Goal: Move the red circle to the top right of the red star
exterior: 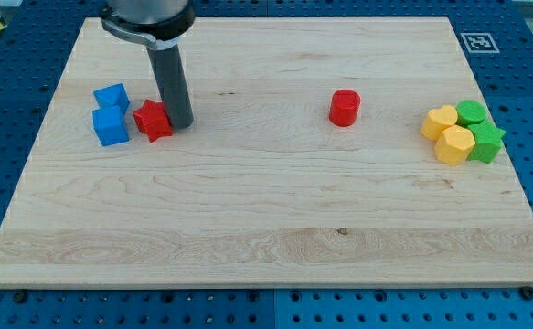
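The red circle (345, 108), a short red cylinder, stands alone right of the board's middle, in the upper half. The red star (154, 120) lies at the view's left. My tip (179, 123) rests on the board right beside the red star, touching or almost touching its right side. The red circle is far to the right of both the tip and the star.
Two blue blocks (111, 113) sit just left of the red star, one above the other. At the view's right a cluster holds a yellow heart (438, 122), a yellow hexagon (454, 144), a green circle (472, 112) and a green star (486, 143). The wooden board (266, 228) ends at blue pegboard.
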Controlling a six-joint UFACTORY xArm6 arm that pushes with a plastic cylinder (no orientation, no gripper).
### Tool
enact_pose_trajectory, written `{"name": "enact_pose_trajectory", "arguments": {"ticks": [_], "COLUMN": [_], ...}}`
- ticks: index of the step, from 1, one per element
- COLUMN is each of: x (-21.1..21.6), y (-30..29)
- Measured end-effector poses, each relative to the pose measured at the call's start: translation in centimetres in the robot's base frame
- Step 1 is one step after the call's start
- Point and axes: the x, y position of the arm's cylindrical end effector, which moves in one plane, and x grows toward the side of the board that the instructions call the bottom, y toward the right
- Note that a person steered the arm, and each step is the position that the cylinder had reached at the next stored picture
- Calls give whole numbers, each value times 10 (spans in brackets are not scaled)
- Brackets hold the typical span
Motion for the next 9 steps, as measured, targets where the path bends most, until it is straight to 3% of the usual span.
{"name": "enact_pose_trajectory", "arguments": {"ticks": [2,4,6,8,9], "x": [1,15,54,-14,-13], "y": [9,176,302,318,296]}}
